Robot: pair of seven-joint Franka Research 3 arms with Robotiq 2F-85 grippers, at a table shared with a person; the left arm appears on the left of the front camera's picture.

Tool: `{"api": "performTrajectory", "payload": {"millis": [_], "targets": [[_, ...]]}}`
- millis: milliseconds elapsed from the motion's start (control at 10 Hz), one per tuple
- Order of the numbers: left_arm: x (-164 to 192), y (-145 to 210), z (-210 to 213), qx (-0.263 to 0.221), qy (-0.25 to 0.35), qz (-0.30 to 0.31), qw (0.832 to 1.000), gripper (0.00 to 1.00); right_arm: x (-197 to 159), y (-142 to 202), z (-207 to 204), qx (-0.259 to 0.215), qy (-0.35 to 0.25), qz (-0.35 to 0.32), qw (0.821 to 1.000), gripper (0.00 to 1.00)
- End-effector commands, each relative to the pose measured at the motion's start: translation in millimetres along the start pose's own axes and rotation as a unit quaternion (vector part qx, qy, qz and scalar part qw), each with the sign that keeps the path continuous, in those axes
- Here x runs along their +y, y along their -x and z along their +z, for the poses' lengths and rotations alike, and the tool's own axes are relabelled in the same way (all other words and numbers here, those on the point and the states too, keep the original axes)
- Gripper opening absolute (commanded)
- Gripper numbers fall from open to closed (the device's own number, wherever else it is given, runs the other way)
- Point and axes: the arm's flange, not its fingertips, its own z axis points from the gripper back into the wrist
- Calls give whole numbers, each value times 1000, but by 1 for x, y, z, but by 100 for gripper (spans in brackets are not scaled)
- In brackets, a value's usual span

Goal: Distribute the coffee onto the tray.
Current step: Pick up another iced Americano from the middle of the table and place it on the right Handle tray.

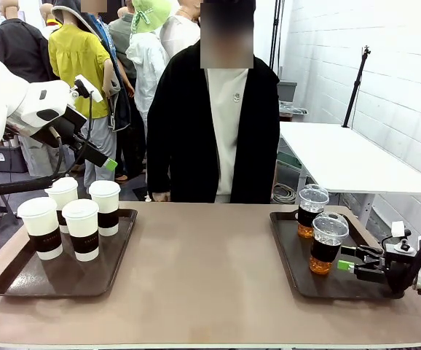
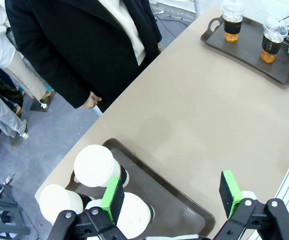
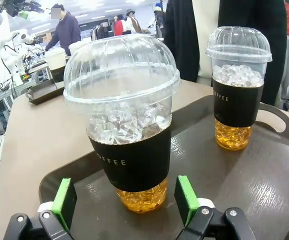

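Four white lidded coffee cups [image 1: 80,226] with brown sleeves stand on the left tray [image 1: 21,281]. My left gripper [image 1: 101,157] hangs open high above them. In the left wrist view it [image 2: 172,196] looks down on the white lids [image 2: 97,165]. Two clear dome-lidded coffee cups of amber drink stand on the right tray [image 1: 298,277]. My right gripper [image 1: 350,260] is open, low over that tray, beside the nearer clear cup [image 1: 327,244]. In the right wrist view the open gripper [image 3: 125,200] flanks that cup's [image 3: 129,125] base without gripping; the other clear cup [image 3: 238,90] stands farther back.
A person in a black jacket [image 1: 221,131] stands at the table's far edge, a hand [image 2: 90,100] hanging by it. Bare tabletop [image 1: 203,270] lies between the two trays. A white table [image 1: 341,157] stands behind at the right.
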Motion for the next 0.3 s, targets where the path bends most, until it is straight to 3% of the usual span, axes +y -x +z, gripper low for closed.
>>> {"api": "performTrajectory", "payload": {"millis": [0,200], "targets": [[1,0,0,0,2,4,1000,100,-2,2,2,-2,-6,-1,1000,100],[1,0,0,0,2,4,1000,100,-2,2,2,-2,-6,-1,1000,100]]}}
